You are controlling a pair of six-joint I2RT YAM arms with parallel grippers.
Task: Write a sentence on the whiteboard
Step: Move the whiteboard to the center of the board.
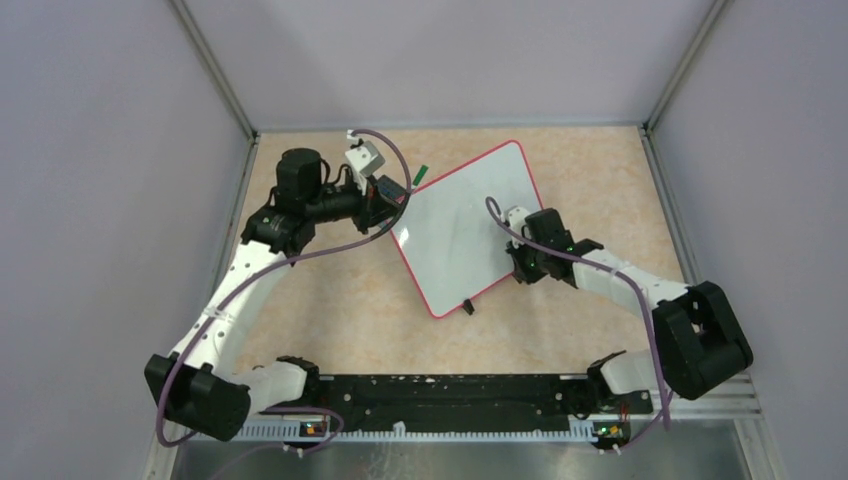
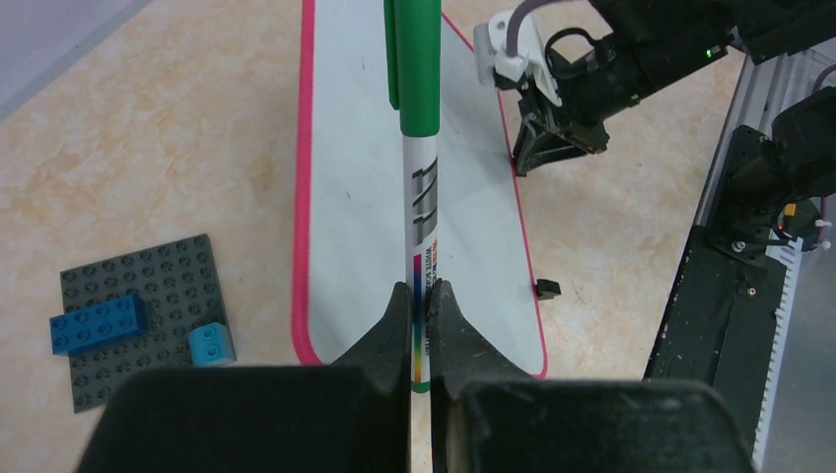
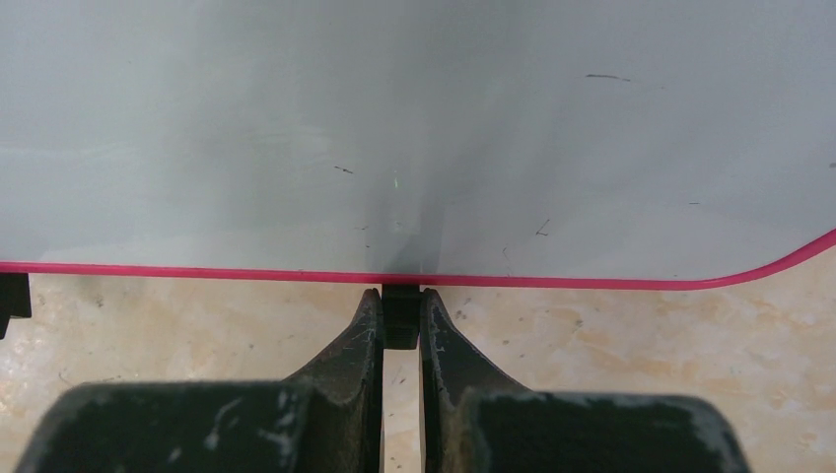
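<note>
1. The whiteboard [image 1: 460, 235] is lying on the table [image 1: 330, 300], turned at an angle between the two arms; its surface is showing only faint specks, no writing.
2. The left gripper [image 2: 422, 296] is clamping a green marker [image 2: 424, 197] low on the barrel, jaws pressed against both sides; the marker is pointing away from the wrist over the board, probably so its far end can reach the surface.
3. That far end is looking like the green cap [image 2: 418, 59], on the pen; judging that no ink can flow until it is off.
4. The right gripper [image 3: 400, 305] is pinching a small black foot [image 3: 400, 320] at the board's pink rim, jaws closed on it; likely bracing the board against sliding under pen strokes.
5. A dark-grey plate [image 2: 148, 286] with blue blocks [image 2: 97, 323] is sitting near the board, apart from it; seemingly not involved.
</note>
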